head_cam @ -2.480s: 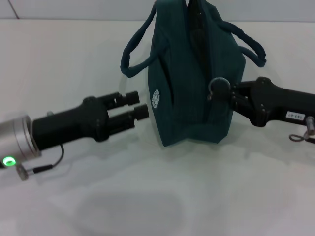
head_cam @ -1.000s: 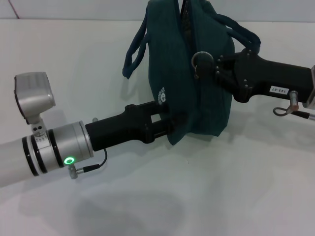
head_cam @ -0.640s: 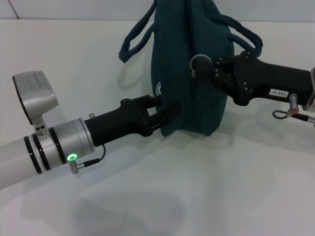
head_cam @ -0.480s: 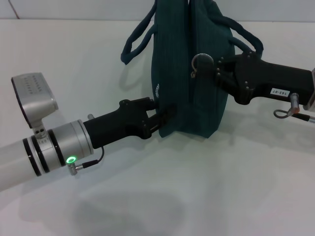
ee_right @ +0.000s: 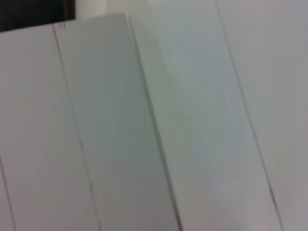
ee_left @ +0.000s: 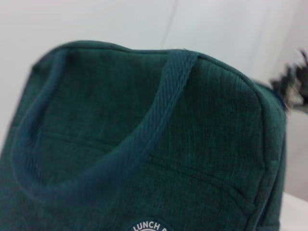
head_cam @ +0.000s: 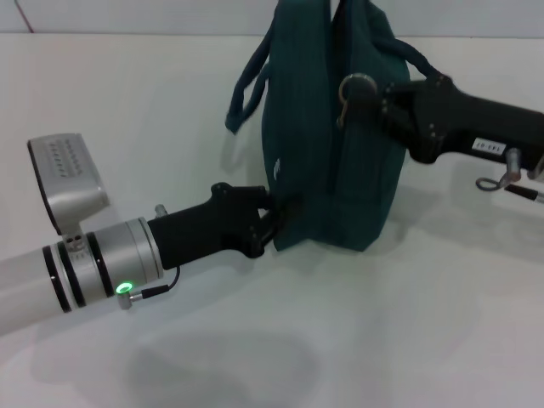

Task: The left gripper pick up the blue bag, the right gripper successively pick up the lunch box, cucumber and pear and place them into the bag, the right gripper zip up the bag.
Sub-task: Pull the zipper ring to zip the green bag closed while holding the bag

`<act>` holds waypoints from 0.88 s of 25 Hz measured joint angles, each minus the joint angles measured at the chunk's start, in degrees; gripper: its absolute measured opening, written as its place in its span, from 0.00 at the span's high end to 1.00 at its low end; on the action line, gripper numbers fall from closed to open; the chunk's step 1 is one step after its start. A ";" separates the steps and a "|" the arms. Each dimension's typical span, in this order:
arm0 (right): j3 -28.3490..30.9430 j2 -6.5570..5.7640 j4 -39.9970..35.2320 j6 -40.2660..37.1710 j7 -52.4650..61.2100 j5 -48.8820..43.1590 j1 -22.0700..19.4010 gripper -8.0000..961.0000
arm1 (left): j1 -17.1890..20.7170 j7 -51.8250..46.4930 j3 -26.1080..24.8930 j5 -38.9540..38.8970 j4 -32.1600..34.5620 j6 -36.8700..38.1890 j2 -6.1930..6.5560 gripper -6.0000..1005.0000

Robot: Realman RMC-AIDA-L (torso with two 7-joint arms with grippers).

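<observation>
The blue bag (head_cam: 331, 144) stands upright on the white table, its two loop handles hanging to either side. My left gripper (head_cam: 279, 212) is at the bag's lower left corner, and its fingers look shut on the fabric there. My right gripper (head_cam: 361, 92) is against the bag's upper right side, shut on the zipper's metal ring pull (head_cam: 355, 86). In the left wrist view, the bag's side (ee_left: 202, 144) fills the picture with a handle strap (ee_left: 159, 110) and the round logo (ee_left: 150, 226). The lunch box, cucumber and pear are out of view.
The white table (head_cam: 382, 323) stretches open in front of the bag. A wall edge runs along the back behind the bag. The right wrist view holds only pale wall panels (ee_right: 144, 134).
The right gripper has risen and shifted left with the ring pull. The bag has stayed in about the same place. The left gripper has closed in on the bag's lower left corner.
</observation>
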 joint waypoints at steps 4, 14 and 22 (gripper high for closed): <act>0.00 -0.13 -0.12 0.01 -0.01 2.64 -0.60 0.98 | 0.01 1.87 2.39 0.08 0.00 0.01 0.22 0.90; 0.80 -0.30 -0.07 0.52 -0.03 6.39 -1.97 0.98 | 1.41 2.77 8.26 0.33 1.30 0.02 0.64 0.93; 0.79 -0.21 0.02 1.00 -0.03 6.92 -3.10 0.98 | 5.87 2.84 11.43 0.92 7.73 2.70 1.25 0.91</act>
